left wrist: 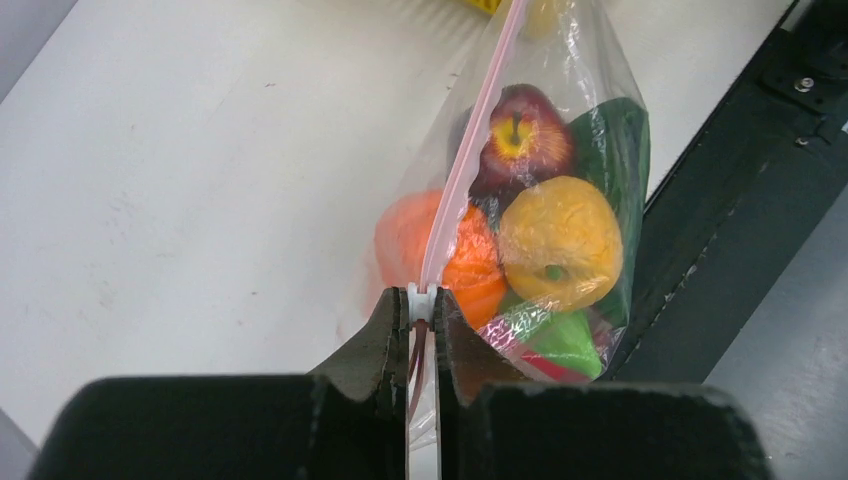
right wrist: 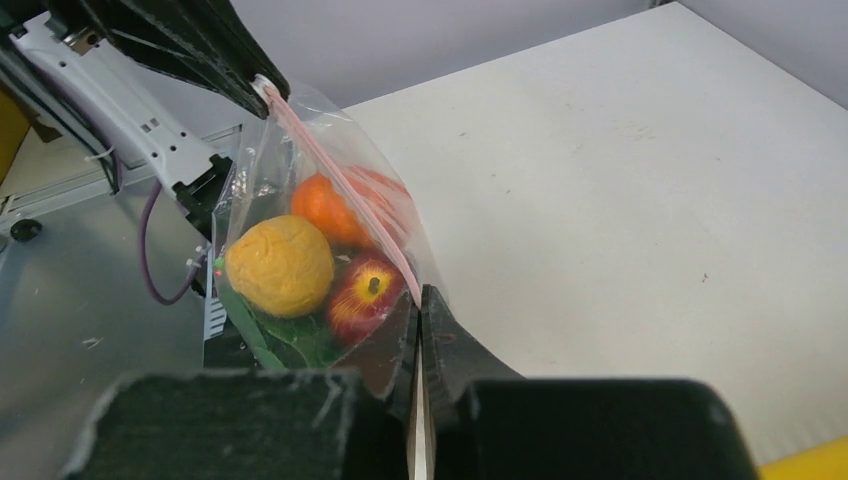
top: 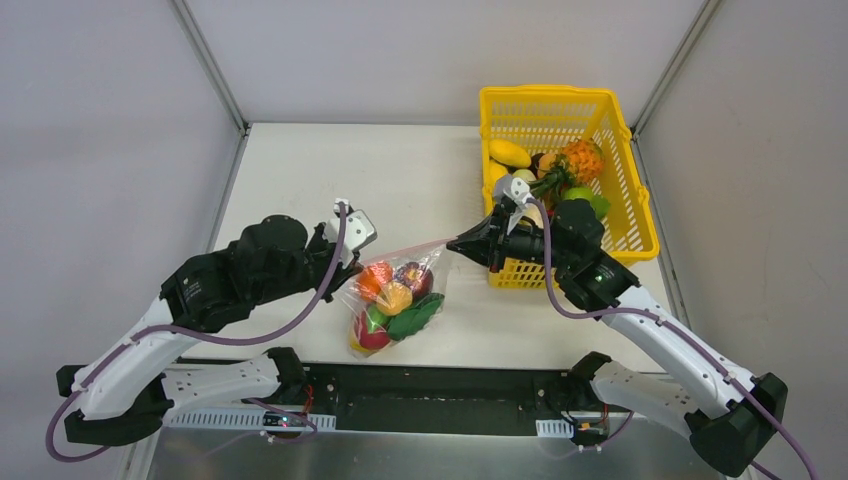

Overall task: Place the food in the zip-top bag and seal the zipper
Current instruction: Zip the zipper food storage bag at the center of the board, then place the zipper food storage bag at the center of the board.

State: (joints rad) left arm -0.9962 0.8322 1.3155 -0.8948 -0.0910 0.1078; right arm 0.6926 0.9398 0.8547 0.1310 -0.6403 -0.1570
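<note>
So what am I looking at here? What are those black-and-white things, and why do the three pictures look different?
Those are two robot arms bolted at the near edge of the table. The wide picture comes from a camera above and behind them; the other two come from cameras on each wrist, looking along that arm's pinching tool. The left tool and right tool each pinch one end of the pink zipper of a clear bag, stretching it between them. Toy food is inside. A yellow basket with more toy fruit stands on the table.

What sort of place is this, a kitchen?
Likely a robotics test bench, not a kitchen: a plain white table boxed in by grey panels, two robot arms mounted at its edge, toy food in a zip-top bag.
</note>
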